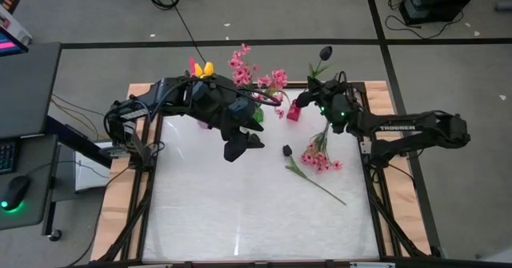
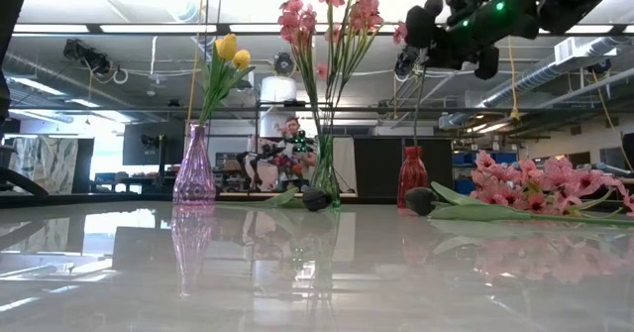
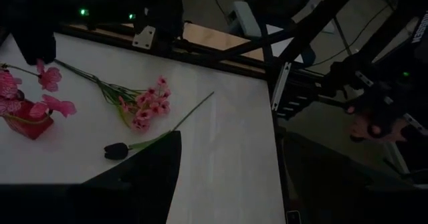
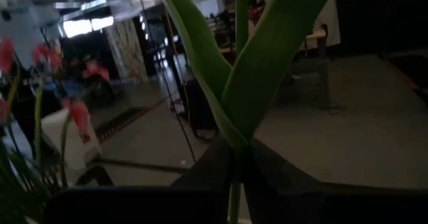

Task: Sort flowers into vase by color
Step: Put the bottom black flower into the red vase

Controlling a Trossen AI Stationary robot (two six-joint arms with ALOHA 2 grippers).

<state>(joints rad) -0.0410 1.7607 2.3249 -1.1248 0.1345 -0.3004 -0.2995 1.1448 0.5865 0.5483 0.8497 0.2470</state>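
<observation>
— Where do the cameras sit?
— One hangs overhead, looking straight down on the whole counter [image 1: 240,212]. One sits at counter height, looking level into the room.
— And the wrists?
— Close in. The left wrist view and the overhead share the pink spray [image 3: 144,103] lying flat.
</observation>
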